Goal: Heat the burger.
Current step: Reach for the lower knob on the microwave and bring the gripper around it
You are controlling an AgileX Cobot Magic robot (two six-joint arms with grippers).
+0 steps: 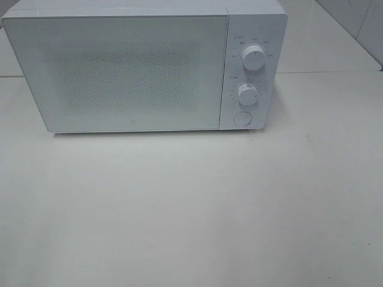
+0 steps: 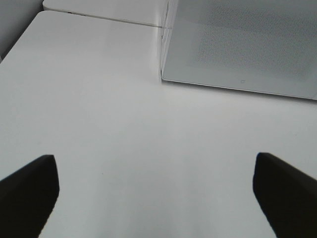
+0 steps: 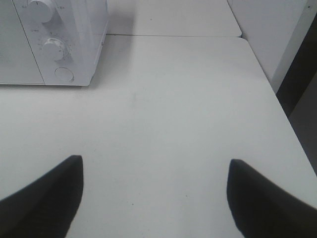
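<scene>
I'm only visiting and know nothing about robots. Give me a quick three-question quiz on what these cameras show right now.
1. True or false: the door of the microwave stands open.
2. How many turning knobs sit above the round button? A one, B two, C four.
3. Fill in: the left gripper and the right gripper both have their jaws ____, with nothing between them.
Key: 1 false; 2 B; 3 open.

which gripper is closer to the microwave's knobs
Right. The right gripper hovers out in front of the microwave's knobs; the left gripper is off the door's opposite corner, farther away.
</scene>
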